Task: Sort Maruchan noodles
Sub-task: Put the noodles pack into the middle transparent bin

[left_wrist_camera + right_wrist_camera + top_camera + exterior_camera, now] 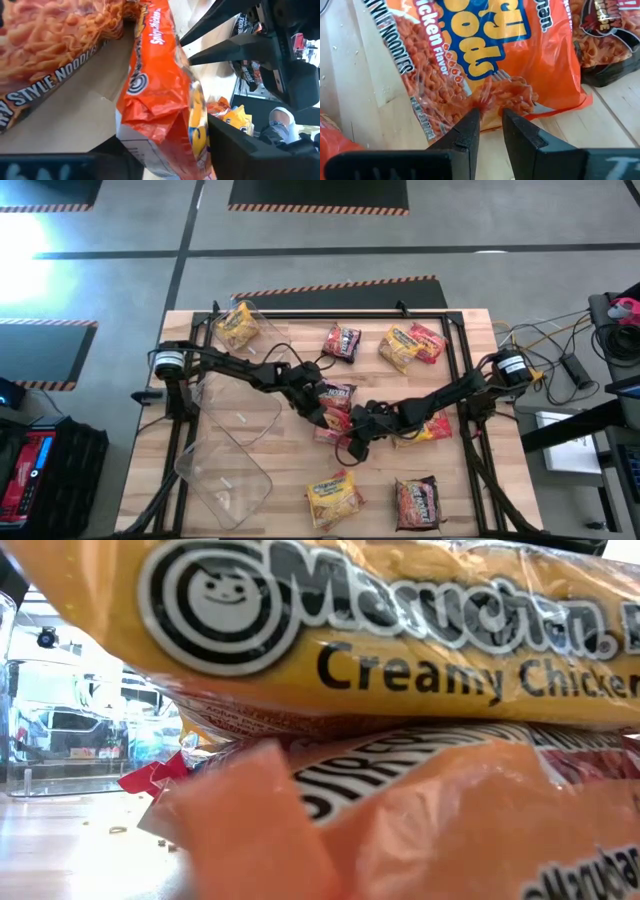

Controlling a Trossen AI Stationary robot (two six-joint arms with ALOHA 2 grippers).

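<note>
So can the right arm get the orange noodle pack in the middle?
Probably yes. The right gripper sits right at the orange pack's edge, fingers slightly apart, though the left gripper crowds the same pack.

Non-task items on the wooden table (470, 330).
Two clear plastic bins (232, 450) at left; cables (560, 350) and equipment lie off the right edge.
</note>
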